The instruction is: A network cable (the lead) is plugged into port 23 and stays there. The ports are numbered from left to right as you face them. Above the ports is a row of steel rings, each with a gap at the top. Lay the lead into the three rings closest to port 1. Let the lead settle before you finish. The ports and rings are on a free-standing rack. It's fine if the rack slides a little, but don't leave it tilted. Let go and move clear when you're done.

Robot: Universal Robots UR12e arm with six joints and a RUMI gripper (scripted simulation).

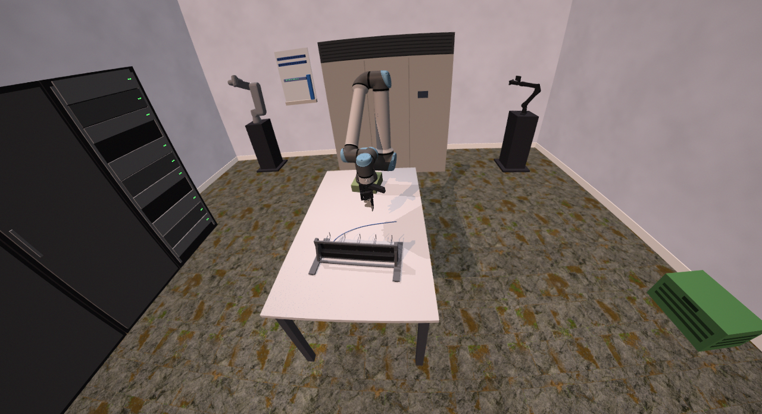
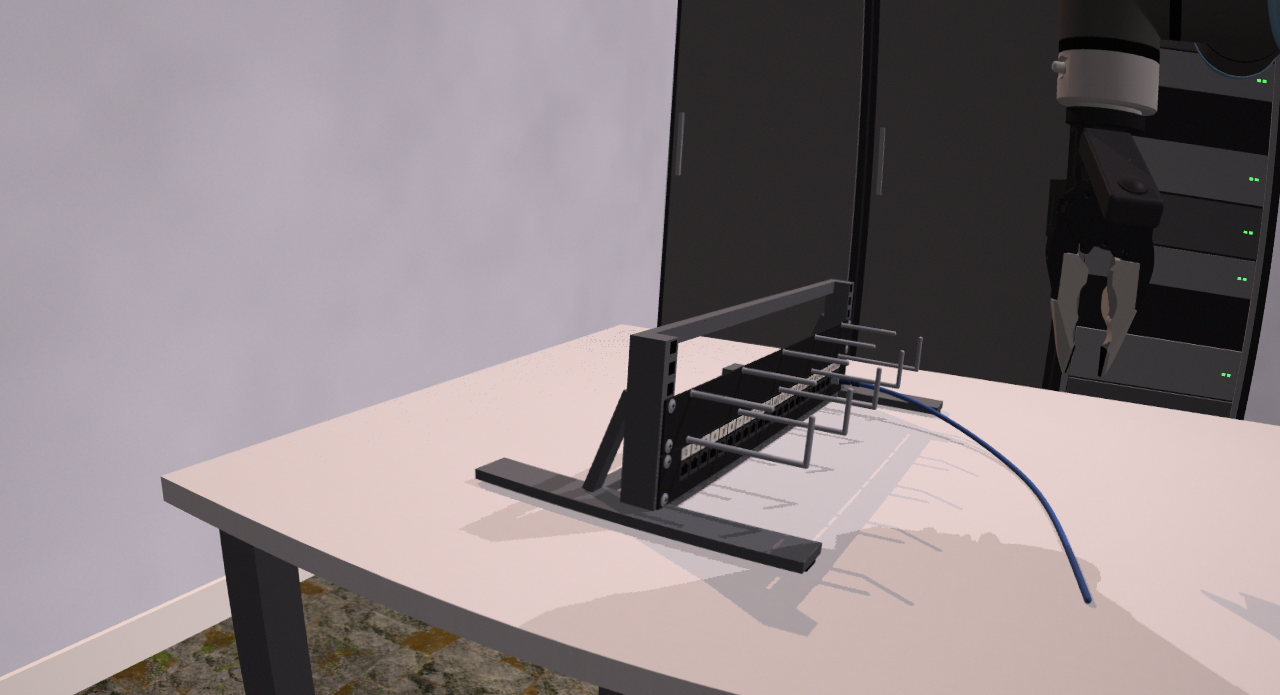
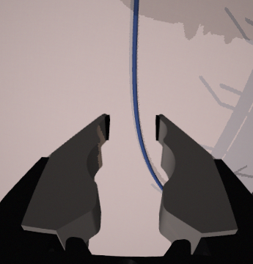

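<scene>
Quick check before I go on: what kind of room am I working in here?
Most likely a server or network equipment room: a tall black server cabinet with green status lights, a patch-panel rack on the white table, and a blue network lead plugged into it.
</scene>
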